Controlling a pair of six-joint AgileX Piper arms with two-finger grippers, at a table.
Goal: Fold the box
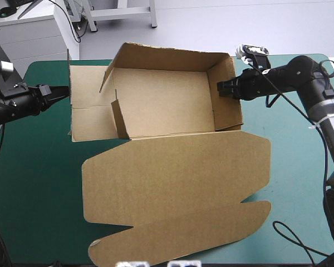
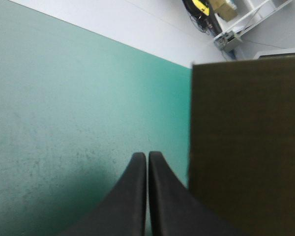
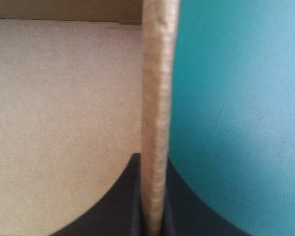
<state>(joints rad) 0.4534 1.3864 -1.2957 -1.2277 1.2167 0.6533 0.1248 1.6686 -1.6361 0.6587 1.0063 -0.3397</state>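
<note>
The brown box (image 1: 161,103) stands on the teal-green cover as an open tray, its back and right walls raised. Its lid (image 1: 172,175) lies flat toward the near edge, with a long flap (image 1: 183,236) beyond it. My right gripper (image 1: 222,88) is shut on the right wall (image 1: 228,92). In the right wrist view that wall's edge (image 3: 156,98) runs up between the black fingers (image 3: 123,196). My left gripper (image 1: 61,92) is shut and empty, just outside the left side panel (image 1: 89,105). The left wrist view shows that panel (image 2: 246,147) upright beside my left gripper (image 2: 147,156).
The lid flap reaches almost to the table's near edge (image 1: 55,261). The back wall (image 1: 167,55) stands at the table's far edge. A loose inner flap (image 1: 118,117) stands tilted inside the tray's left end.
</note>
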